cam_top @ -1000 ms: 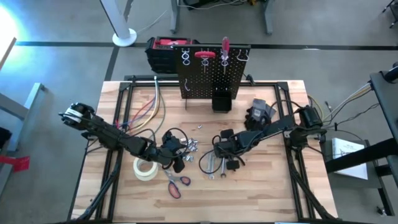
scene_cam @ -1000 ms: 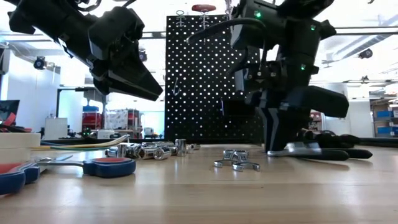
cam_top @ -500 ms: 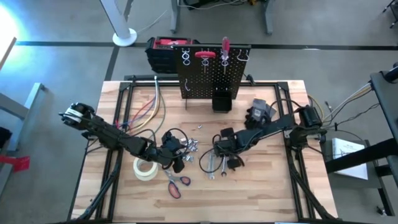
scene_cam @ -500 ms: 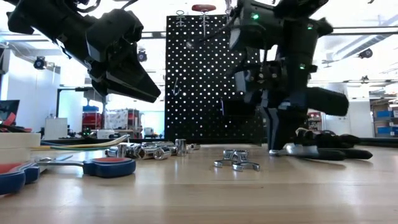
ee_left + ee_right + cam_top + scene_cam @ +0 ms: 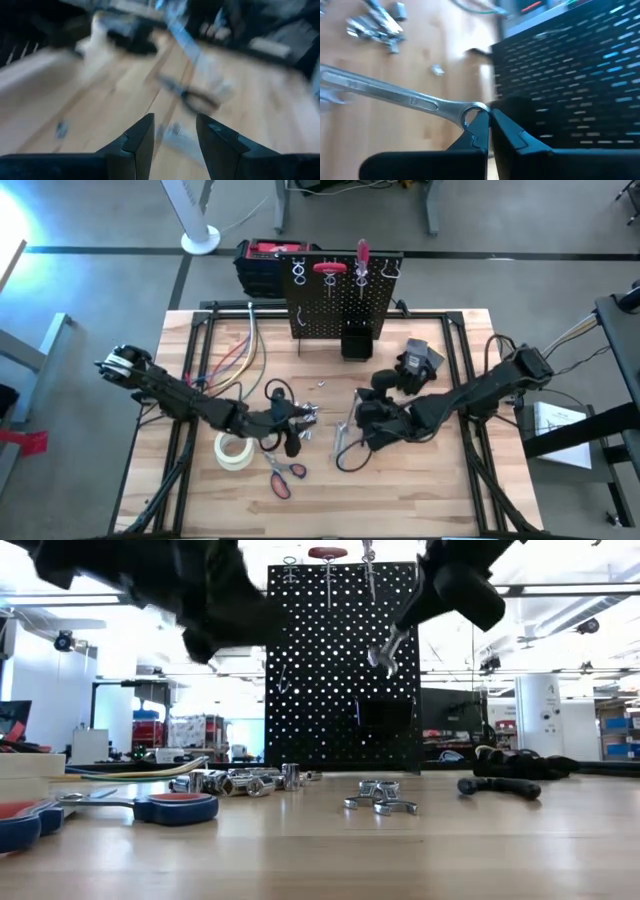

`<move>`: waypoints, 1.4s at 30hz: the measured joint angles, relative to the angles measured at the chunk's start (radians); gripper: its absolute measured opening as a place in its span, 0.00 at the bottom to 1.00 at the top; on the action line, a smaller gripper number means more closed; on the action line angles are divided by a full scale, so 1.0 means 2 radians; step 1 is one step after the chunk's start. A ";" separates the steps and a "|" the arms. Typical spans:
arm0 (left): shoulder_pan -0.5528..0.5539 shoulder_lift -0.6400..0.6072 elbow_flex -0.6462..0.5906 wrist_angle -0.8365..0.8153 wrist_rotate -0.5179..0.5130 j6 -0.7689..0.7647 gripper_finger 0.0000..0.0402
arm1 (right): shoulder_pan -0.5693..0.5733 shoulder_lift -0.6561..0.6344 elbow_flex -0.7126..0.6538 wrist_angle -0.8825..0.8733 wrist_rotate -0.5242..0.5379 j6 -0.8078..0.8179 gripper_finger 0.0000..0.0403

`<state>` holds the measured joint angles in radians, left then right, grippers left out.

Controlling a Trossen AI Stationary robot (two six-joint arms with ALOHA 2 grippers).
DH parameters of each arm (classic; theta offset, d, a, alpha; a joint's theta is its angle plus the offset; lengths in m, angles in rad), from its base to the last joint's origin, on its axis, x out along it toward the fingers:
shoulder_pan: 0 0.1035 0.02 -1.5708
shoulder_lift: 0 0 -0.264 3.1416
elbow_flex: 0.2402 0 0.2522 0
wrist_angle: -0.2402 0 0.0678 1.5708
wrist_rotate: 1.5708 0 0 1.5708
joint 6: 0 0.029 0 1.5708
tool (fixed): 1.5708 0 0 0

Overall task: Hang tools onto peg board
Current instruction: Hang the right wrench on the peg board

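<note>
My right gripper (image 5: 489, 125) is shut on a silver wrench (image 5: 395, 95) and holds it in the air over the table's middle (image 5: 345, 435), in front of the peg board (image 5: 335, 295). A red clamp-like tool (image 5: 330, 268) and a red-handled screwdriver (image 5: 362, 252) hang at the board's top. My left gripper (image 5: 175, 135) hovers open over the sockets (image 5: 310, 412) with nothing between its fingers. Red-handled scissors (image 5: 283, 475) lie flat near the table's front. Black-handled pliers (image 5: 510, 785) and small silver wrenches (image 5: 380, 802) lie on the table. My right gripper pinches the wrench's ring end (image 5: 470, 112) between its two fingertips. The fingers come from the table's right, slanting down. The wrench is lifted clear of the table and sticks out sideways from the fingertips, its open end (image 5: 381, 655) lowest.
A white tape roll (image 5: 233, 450) lies beside my left arm, and a black glove (image 5: 420, 360) at the back right. A small black bin (image 5: 355, 340) sits at the board's foot, and a red-and-black toolbox (image 5: 262, 260) behind the board. Cables (image 5: 235, 360) run along the back left.
My right gripper has risen from the table with the wrench and tipped from pointing down toward level; the wrench now hangs clear, while the pliers stay on the table. My left gripper has tipped upward a little.
</note>
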<state>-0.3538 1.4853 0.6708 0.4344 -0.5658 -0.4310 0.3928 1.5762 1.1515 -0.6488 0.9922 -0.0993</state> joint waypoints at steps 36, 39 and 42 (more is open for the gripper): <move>0.023 0.000 0.000 0.066 0.067 0.058 0.34 | 0.022 0.088 0.099 0.152 0.093 -0.172 0.00; 0.024 0.000 0.000 0.069 0.067 0.058 0.34 | 0.020 0.088 0.099 0.159 0.094 -0.178 0.00; 0.024 0.000 0.000 0.079 0.067 0.058 0.34 | 0.016 0.088 0.099 0.156 0.095 -0.178 0.00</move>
<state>-0.3059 1.4853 0.6708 0.5924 -0.4319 -0.3150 0.4257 1.7515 1.3489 -0.3360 1.1824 -0.4549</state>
